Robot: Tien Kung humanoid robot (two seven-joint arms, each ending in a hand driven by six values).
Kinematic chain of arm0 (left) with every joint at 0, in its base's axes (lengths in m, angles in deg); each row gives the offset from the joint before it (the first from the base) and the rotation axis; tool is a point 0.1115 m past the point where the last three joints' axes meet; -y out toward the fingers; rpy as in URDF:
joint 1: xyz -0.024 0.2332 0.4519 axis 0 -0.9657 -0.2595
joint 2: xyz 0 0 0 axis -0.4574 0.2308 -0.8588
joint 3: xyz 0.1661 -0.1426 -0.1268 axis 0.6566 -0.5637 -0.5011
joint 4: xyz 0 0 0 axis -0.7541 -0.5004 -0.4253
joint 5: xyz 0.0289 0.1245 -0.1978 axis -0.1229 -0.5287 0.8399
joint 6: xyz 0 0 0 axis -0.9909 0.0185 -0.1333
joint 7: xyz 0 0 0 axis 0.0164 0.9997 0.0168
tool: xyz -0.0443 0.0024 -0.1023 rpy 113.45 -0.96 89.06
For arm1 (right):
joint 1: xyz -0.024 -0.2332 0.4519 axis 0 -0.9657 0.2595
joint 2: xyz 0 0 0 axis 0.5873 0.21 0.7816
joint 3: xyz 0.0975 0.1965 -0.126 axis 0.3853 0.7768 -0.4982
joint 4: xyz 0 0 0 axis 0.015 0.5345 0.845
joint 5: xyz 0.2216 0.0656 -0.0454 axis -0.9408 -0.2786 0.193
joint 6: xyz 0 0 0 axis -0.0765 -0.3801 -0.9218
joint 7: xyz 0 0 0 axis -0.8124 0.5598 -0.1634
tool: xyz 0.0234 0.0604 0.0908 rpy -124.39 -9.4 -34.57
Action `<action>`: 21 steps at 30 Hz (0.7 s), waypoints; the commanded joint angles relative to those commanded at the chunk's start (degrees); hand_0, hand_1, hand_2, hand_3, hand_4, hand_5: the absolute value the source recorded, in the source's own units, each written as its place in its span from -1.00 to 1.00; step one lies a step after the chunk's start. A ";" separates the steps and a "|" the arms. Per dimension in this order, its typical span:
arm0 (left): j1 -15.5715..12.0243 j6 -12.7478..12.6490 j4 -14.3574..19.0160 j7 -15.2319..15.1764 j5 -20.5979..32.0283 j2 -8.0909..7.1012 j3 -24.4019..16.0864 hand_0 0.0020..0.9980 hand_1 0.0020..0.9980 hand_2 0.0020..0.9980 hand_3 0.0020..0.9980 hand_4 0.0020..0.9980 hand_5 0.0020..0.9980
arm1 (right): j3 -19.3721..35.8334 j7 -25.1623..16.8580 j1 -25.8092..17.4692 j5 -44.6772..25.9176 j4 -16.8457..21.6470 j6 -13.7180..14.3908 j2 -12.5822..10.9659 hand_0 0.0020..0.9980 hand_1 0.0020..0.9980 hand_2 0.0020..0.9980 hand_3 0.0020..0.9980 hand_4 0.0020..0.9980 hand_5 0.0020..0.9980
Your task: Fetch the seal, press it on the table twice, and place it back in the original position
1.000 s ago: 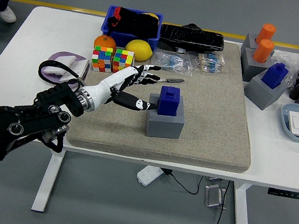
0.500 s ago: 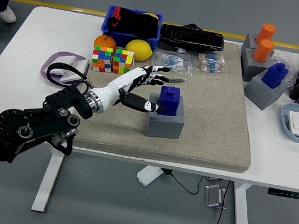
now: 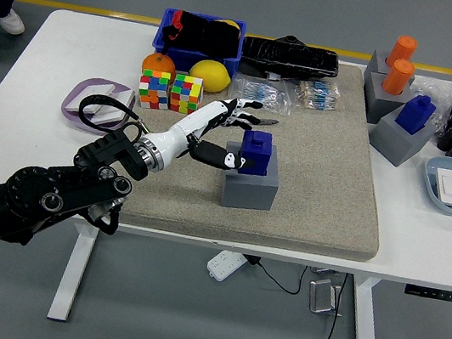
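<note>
A blue seal (image 3: 256, 152) stands upright in a grey block holder (image 3: 250, 185) on the grey mat (image 3: 310, 183). My left hand (image 3: 229, 136) reaches in from the lower left with fingers spread open. Its thumb touches or nearly touches the seal's left side, and the other fingers extend behind the seal's top. The hand holds nothing. The right arm is out of view.
Two colour cubes (image 3: 170, 90), an orange and a lemon (image 3: 210, 75) lie behind the hand. A blue bin (image 3: 199, 34) and black bag (image 3: 290, 56) stand at the back. More grey holders with orange (image 3: 398, 63) and blue (image 3: 416, 114) seals stand at right.
My left arm has moved right and forward, bringing the open hand from short of the seal up against its left side.
</note>
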 joint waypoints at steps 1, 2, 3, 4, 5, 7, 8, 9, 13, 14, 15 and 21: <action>-0.02 -0.02 -0.07 0.01 -0.06 0.06 0.01 0.71 0.56 0.55 0.83 0.82 -1.00 | -0.03 0.01 -0.01 -0.01 0.01 -0.02 0.01 0.53 0.35 0.37 0.27 0.41 -0.29; -0.04 -0.03 -0.18 0.02 -0.13 0.17 0.09 0.71 0.56 0.55 0.83 0.82 -1.00 | -0.09 0.02 -0.04 -0.04 0.03 -0.05 0.03 0.53 0.35 0.37 0.27 0.41 -0.29; -0.02 -0.05 -0.25 0.03 -0.11 0.25 0.18 0.71 0.56 0.55 0.83 0.82 -1.00 | -0.15 0.03 -0.02 -0.05 0.04 -0.07 0.03 0.53 0.35 0.37 0.27 0.41 -0.29; 0.00 -0.06 -0.30 0.04 -0.13 0.32 0.27 0.65 0.56 0.55 0.82 0.82 -1.00 | -0.19 0.03 -0.01 -0.07 0.04 -0.09 0.03 0.53 0.36 0.37 0.26 0.41 -0.30; 0.02 -0.08 -0.36 0.06 -0.20 0.43 0.44 0.65 0.56 0.55 0.82 0.82 -1.00 | -0.20 0.04 -0.02 -0.08 0.05 -0.11 0.03 0.53 0.36 0.37 0.26 0.41 -0.30; 0.05 -0.17 -0.43 0.13 -0.45 0.71 0.86 0.65 0.56 0.55 0.82 0.82 -1.00 | -0.14 0.03 -0.02 -0.08 0.03 -0.07 0.04 0.53 0.36 0.37 0.26 0.41 -0.30; 0.05 -0.23 -0.49 0.14 -0.46 0.85 1.03 0.65 0.56 0.55 0.82 0.82 -1.00 | -0.16 0.03 -0.02 -0.10 0.05 -0.07 0.02 0.53 0.36 0.37 0.26 0.41 -0.30; 0.05 -0.28 -0.61 0.16 -0.46 1.01 1.17 0.65 0.56 0.55 0.82 0.82 -1.00 | -0.14 0.03 -0.01 -0.09 0.05 -0.06 0.02 0.53 0.36 0.37 0.26 0.41 -0.30; -0.01 -0.49 -1.05 0.11 -0.15 1.60 1.44 0.64 0.55 0.55 0.82 0.82 -1.00 | -0.23 0.02 0.04 -0.15 0.11 -0.05 -0.02 0.53 0.36 0.37 0.27 0.42 -0.30; -0.01 -0.55 -1.09 0.09 -0.07 1.71 1.46 0.64 0.55 0.55 0.82 0.82 -1.00 | -0.24 0.02 0.04 -0.13 0.11 -0.05 -0.02 0.53 0.36 0.37 0.27 0.42 -0.30; 0.00 -0.66 -1.11 0.08 -0.02 1.82 1.46 0.64 0.55 0.55 0.82 0.82 -1.00 | -0.24 0.02 0.04 -0.11 0.09 -0.03 0.00 0.53 0.36 0.37 0.27 0.42 -0.30; 0.23 -1.40 -1.68 0.04 0.09 2.37 1.51 0.64 0.51 0.53 0.82 0.80 -1.00 | -0.46 0.04 0.04 -0.11 0.09 -0.05 0.06 0.53 0.36 0.37 0.26 0.42 -0.30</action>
